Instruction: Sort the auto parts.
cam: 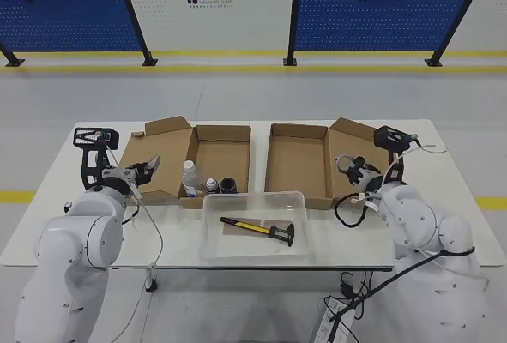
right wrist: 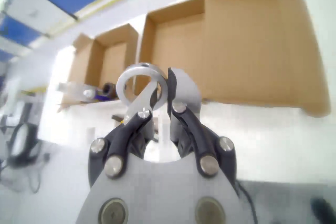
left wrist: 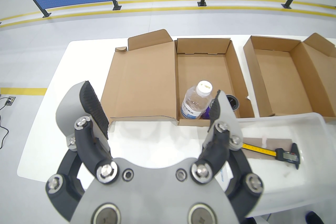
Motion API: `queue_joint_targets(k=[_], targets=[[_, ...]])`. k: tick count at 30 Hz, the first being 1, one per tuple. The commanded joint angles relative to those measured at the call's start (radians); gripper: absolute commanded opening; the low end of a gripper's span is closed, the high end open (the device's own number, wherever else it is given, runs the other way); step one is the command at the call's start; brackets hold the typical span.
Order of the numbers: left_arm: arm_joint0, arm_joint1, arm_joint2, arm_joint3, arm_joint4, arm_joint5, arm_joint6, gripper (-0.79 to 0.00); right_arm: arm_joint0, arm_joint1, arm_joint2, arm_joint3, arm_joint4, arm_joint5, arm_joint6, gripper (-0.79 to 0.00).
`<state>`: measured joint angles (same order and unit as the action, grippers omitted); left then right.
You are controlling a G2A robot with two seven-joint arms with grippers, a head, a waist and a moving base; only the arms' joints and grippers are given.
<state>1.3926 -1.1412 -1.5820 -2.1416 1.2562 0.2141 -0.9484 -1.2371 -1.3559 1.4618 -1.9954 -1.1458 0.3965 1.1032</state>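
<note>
Left wrist cam gives the clearest look at the left gripper (left wrist: pixel 153 93): fingers spread wide, nothing btwn them. Top cam puts it over the opened flap of the left cardboard box (left wrist: pixel 202 67). The wrist cam also shows a water bottle (left wrist: pixel 195 101) upright in that box's near end, w/ a dark round-topped can (left wrist: pixel 233 102) beside it. Something purple sits btwn them, partly hidden by a finger, so can't tell what it is. The right cardboard box (left wrist: pixel 278 78) sits next to the left one on the white table (left wrist: pixel 78 62). A clear plastic bin (left wrist: pixel 309 177) is in front of both boxes, w/ a digital caliper (left wrist: pixel 278 152) lying in it. Right wrist cam shows what the top cam barely resolves: the right gripper (right wrist: pixel 164 88) is clamped on a metal ring (right wrist: pixel 122 83), its rim pinched btwn the two fingers. The ring stands upright at the fingertips, off the table. Top cam places this gripper over the right box, around where tray meets opened flap.
</note>
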Motion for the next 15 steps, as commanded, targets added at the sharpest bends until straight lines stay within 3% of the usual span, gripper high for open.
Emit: queue_joint_targets(k=[1, 6, 15], targets=[[0.000, 0.000, 0.000, 0.000, 0.000, 0.000, 0.000, 0.000, 0.050, 0.001, -0.042, 0.054, -0.099, 0.013, 0.059, -0.785], [0.000, 0.000, 0.000, 0.000, 0.000, 0.000, 0.000, 0.000, 0.194, -0.010, -0.145, 0.257, -0.181, 0.030, 0.135, -0.785], [0.000, 0.000, 0.000, 0.000, 0.000, 0.000, 0.000, 0.000, 0.380, -0.050, -0.290, 0.635, -0.101, 0.011, 0.126, -0.785]])
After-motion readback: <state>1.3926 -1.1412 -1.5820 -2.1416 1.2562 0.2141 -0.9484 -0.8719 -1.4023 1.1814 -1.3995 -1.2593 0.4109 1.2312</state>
